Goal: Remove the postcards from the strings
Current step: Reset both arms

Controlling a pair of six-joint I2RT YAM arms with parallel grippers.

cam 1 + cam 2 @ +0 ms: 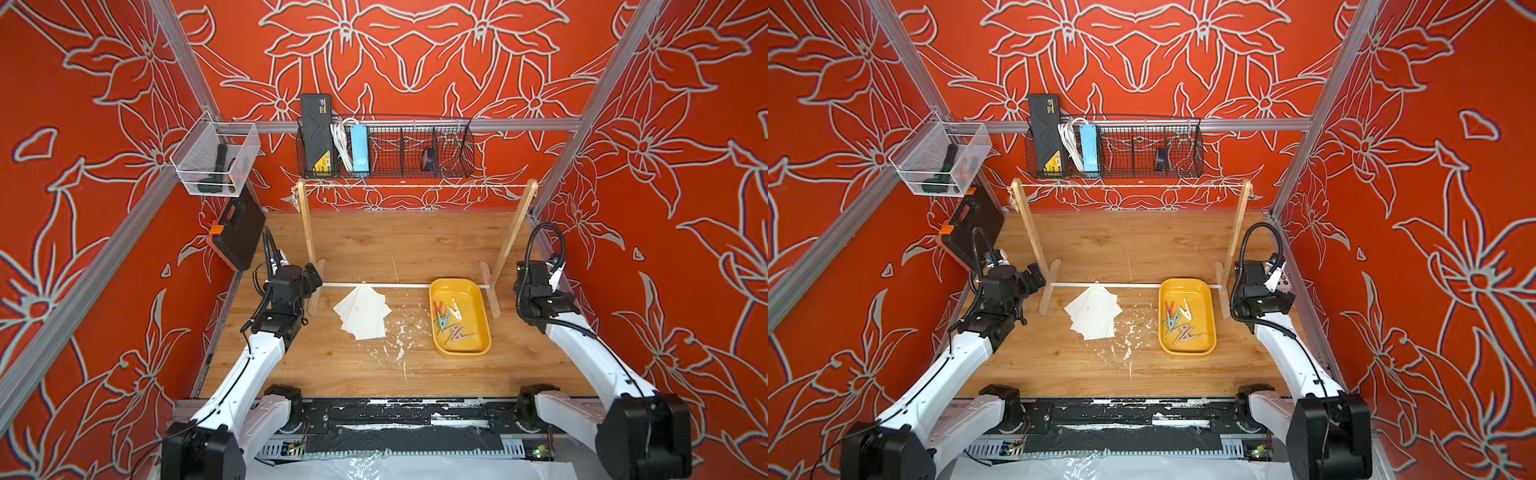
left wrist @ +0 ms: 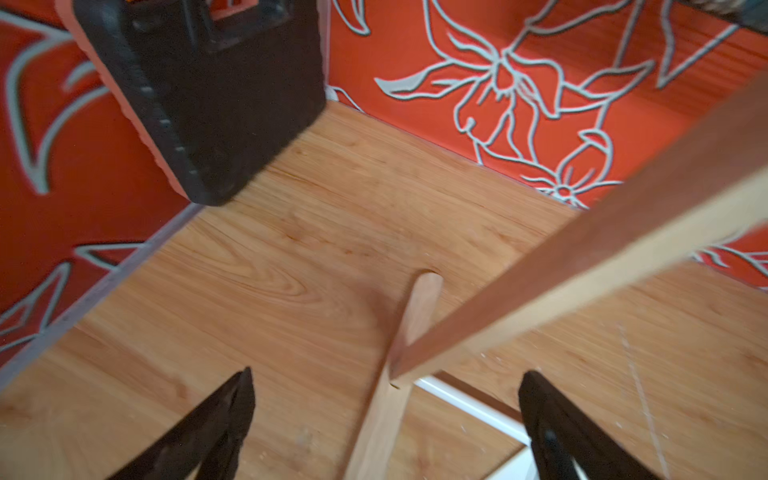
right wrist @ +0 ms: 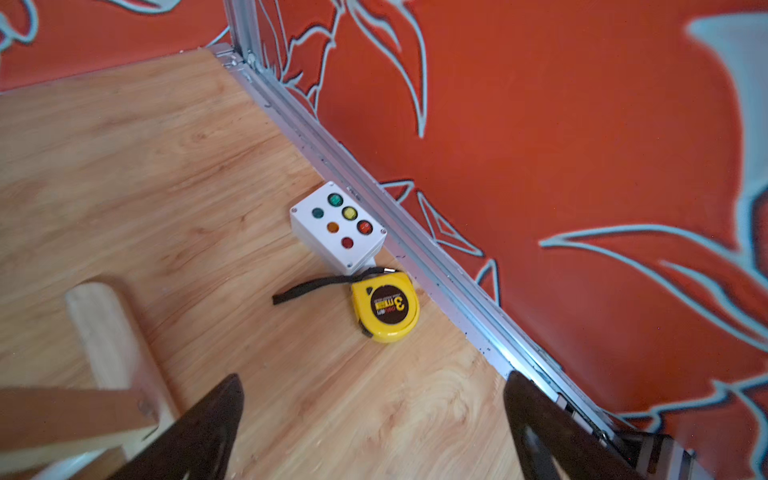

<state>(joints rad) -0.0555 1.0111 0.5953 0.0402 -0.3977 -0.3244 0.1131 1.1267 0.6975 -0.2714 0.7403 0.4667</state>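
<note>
String [image 1: 415,185] bare; postcards [image 1: 362,311] stacked on tabletop [image 1: 353,374]
Left pincer [image 2: 386,376] and right pincer [image 3: 372,377] both released, empty; stack between them, nearer the left.

Left tool [image 2: 387,376] spread wide, empty; right tool [image 3: 376,378] same; arms well apart, stretched forward.

Right of centre, yellow tray [image 1: 469,299] holding pegs [image 1: 448,316]. On the far wall, wire basket [image 1: 415,156]; left of it, mesh bin [image 1: 195,183], black case [image 1: 237,235] below. At the right edge, button box [image 3: 338,226] just beside tape measure [image 3: 386,307].
</note>
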